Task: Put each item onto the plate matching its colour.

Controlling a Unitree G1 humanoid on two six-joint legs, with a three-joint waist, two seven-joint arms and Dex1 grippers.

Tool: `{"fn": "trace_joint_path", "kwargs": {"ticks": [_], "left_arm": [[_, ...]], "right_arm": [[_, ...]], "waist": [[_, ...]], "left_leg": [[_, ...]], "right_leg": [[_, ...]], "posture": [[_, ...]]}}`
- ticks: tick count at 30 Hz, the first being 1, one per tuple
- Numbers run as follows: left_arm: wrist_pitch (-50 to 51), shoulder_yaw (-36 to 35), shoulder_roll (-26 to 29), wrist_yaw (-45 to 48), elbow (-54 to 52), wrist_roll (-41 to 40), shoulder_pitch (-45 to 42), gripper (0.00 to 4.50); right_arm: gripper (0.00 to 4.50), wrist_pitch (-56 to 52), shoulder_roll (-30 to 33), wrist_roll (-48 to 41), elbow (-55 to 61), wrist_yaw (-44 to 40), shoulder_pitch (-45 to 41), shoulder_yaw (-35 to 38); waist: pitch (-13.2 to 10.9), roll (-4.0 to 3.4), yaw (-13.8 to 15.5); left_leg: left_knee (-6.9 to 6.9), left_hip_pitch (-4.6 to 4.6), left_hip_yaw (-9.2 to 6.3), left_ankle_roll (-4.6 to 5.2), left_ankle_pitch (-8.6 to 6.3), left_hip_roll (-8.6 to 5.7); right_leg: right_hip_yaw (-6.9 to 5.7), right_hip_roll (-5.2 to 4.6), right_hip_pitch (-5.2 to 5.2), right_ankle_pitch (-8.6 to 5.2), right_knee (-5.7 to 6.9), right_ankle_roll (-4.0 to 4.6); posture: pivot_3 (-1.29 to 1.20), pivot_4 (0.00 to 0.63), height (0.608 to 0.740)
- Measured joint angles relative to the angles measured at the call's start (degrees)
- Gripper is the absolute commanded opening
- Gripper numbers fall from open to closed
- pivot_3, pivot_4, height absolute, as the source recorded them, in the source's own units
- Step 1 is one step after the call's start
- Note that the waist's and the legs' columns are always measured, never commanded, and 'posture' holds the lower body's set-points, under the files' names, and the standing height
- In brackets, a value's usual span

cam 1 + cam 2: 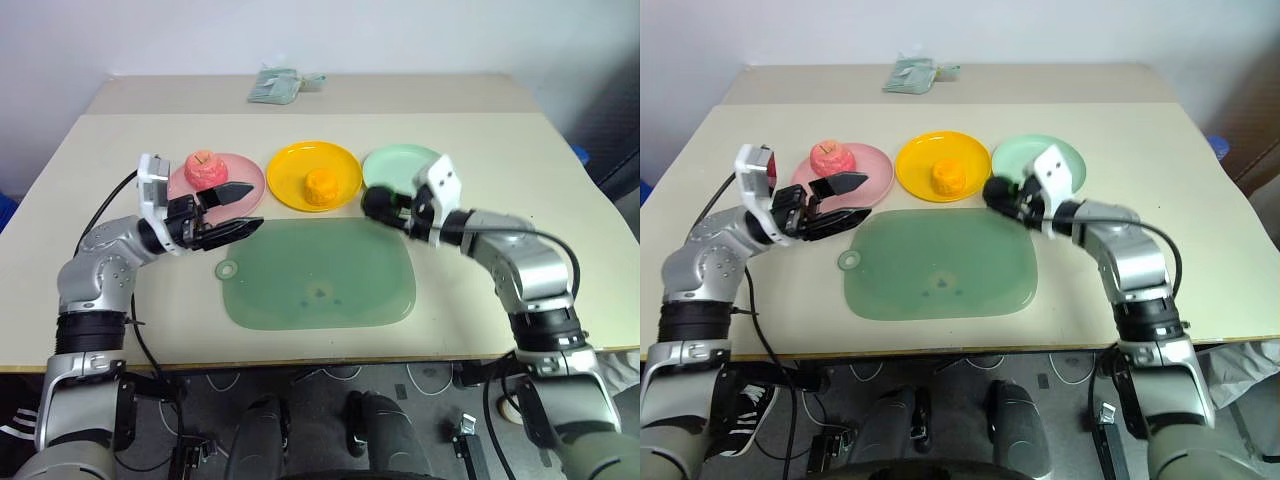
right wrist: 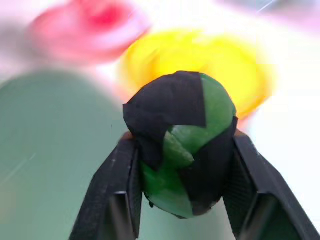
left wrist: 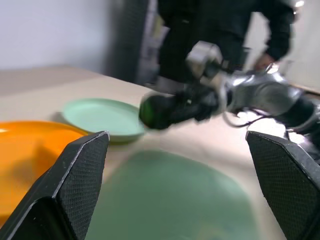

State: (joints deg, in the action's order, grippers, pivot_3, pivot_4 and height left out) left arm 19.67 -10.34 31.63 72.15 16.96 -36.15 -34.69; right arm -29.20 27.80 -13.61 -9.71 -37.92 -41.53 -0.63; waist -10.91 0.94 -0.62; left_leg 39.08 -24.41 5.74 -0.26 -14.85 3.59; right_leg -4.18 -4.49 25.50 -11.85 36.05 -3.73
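Note:
My right gripper (image 1: pixel 380 205) is shut on the dark green-black lumpy ball (image 2: pixel 182 152), held in the air over the far right edge of the mat, just in front of the mint green plate (image 1: pixel 400 165). The pink-red apple (image 1: pixel 204 168) sits on the pink plate (image 1: pixel 240 172). The orange ridged fruit (image 1: pixel 322 185) sits on the yellow plate (image 1: pixel 314 160). My left gripper (image 1: pixel 238 208) is open and holds nothing, hanging in front of the pink plate at the mat's far left corner.
A large translucent green mat (image 1: pixel 320 272) lies in the middle of the table, in front of the plates. A small greenish packet (image 1: pixel 276 85) lies at the table's far edge. A person in dark clothes (image 3: pixel 225 20) stands beyond the table.

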Motion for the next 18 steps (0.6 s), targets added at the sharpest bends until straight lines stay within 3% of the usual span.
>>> {"fn": "trace_joint_path", "kwargs": {"ticks": [6,7,11,15,18], "left_arm": [[-5.16,0.32,-3.83,-4.66,1.39,3.10,-0.69,4.50],[-5.73,0.34,-3.90,-4.79,1.31,3.21,-0.66,4.50],[-6.48,0.27,-3.38,-3.55,-0.92,2.96,1.24,4.50],[-5.01,-0.53,-1.80,-2.01,-1.53,1.53,3.16,4.50],[-4.28,-1.28,0.08,0.43,-2.63,0.46,4.89,4.50]], "right_arm": [[1.77,14.18,-2.71,7.09,-28.09,10.06,-10.64,0.39],[2.51,15.88,-3.09,7.68,-31.70,10.79,-11.90,0.41],[4.41,20.78,-3.86,8.97,-41.33,11.94,-14.91,0.44],[4.47,24.02,-4.33,8.10,-40.33,10.13,-14.97,1.63],[4.47,24.06,-4.07,4.65,-30.35,5.09,-12.83,2.83]], "waist": [[0.00,0.00,-0.32],[0.00,0.00,-0.37],[-0.02,-0.03,-0.61],[-0.04,-0.07,-0.57],[-0.05,-0.08,-0.51]], "left_leg": [[-0.05,-0.02,0.06,0.02,-0.01,-0.01],[-0.07,-0.02,0.06,0.01,-0.01,-0.01],[-0.09,0.00,0.07,0.01,-0.01,0.01],[-0.08,0.00,0.07,0.00,0.00,0.02],[-0.11,0.00,0.06,0.01,0.00,0.04]], "right_leg": [[0.00,-0.02,0.03,0.01,0.01,-0.02],[0.00,-0.01,0.04,0.01,0.01,-0.02],[0.01,-0.01,0.05,0.01,0.04,-0.02],[0.01,-0.01,0.05,0.01,0.06,-0.03],[0.01,-0.02,0.05,0.01,0.04,-0.03]], "posture": [[0.00,0.150,0.740],[0.00,0.150,0.740],[0.00,0.150,0.740],[0.00,0.150,0.740],[0.00,0.150,0.740]]}}
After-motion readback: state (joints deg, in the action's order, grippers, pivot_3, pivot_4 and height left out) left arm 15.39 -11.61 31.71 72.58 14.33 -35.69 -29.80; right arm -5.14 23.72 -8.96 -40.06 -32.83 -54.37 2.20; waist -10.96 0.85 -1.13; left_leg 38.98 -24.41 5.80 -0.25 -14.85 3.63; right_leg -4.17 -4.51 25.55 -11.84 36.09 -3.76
